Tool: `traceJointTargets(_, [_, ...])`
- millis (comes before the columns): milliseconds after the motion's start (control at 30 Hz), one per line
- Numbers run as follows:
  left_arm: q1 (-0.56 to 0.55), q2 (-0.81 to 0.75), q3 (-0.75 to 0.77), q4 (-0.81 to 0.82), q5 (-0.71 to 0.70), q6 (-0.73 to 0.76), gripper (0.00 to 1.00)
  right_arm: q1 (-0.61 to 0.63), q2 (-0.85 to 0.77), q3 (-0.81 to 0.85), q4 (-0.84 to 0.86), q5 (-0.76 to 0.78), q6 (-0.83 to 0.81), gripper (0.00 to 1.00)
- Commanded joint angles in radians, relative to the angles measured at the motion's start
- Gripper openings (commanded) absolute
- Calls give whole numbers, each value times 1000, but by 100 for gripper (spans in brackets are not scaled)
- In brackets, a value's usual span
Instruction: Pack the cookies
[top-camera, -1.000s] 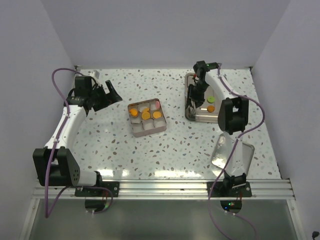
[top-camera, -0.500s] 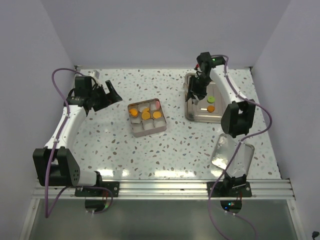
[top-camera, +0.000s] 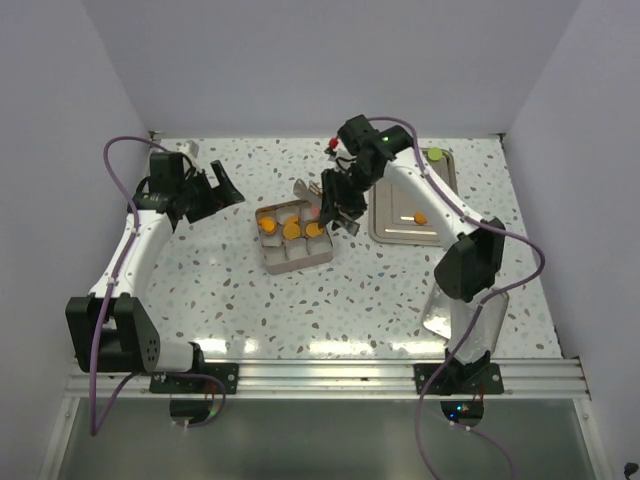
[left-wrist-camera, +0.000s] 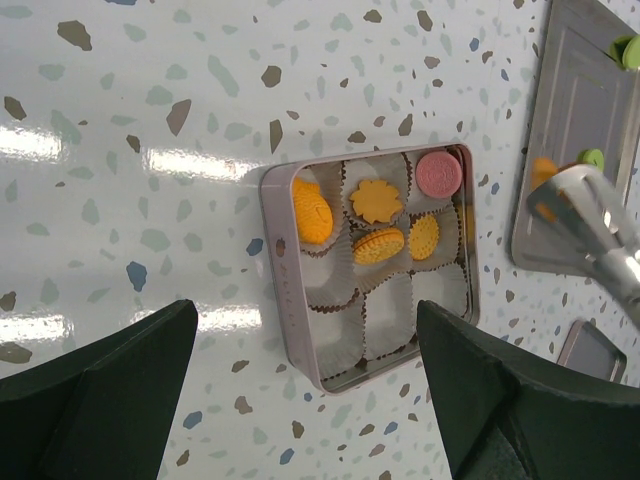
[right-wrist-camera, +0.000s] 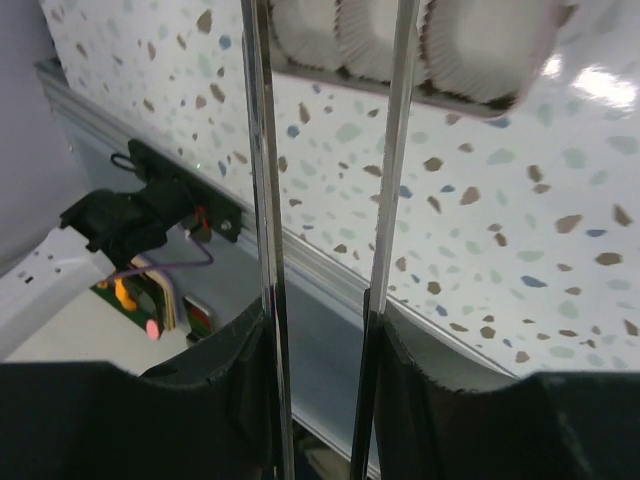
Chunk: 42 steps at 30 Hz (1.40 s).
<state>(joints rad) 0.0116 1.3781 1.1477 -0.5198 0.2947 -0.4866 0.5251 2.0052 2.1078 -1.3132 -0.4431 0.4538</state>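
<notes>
Swinging claw: right claw (top-camera: 337, 205), closed on tongs (right-wrist-camera: 262, 200), has left the tray (top-camera: 395, 232) and now hangs at the tin's (left-wrist-camera: 275, 300) far right corner.
Load: orange cookie (left-wrist-camera: 592, 157) sits at the tong tips; the green cookie is still on the tray.
Tin: five cookies (left-wrist-camera: 377, 201) in paper cups (left-wrist-camera: 385, 325).
Tray: orange and green cookies left.
Left claw (top-camera: 222, 188): wide open, unmoved.
Meaning: drop-off looks next.

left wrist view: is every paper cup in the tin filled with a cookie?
No. The cups along the near side of the tin sit empty; only the far cups hold cookies.
</notes>
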Motion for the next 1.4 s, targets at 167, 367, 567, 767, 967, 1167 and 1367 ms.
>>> traceJointTargets(167, [-2, -34, 37, -8, 3, 13, 97, 174, 24, 20, 37, -97, 60, 35])
traceJointTargets(367, [-2, -50, 27, -14, 0, 14, 97, 216, 70, 43, 37, -97, 80, 35])
traceJointTargets(567, [-1, -59, 15, -13, 0, 14, 96, 236, 99, 38, 28, -105, 71, 35])
traceJointTargets(767, [-2, -59, 18, -11, 1, 16, 97, 248, 122, 23, 29, -105, 79, 35])
traceJointTargets(967, [-2, -59, 14, -11, 0, 17, 97, 248, 138, 8, 34, -101, 77, 35])
traceJointTargets(1167, [-2, -62, 7, -13, -2, 19, 96, 248, 155, 4, 35, -97, 79, 36])
traceJointTargets(1367, [-2, -62, 1, -8, -2, 17, 96, 248, 165, -6, 34, -89, 71, 38])
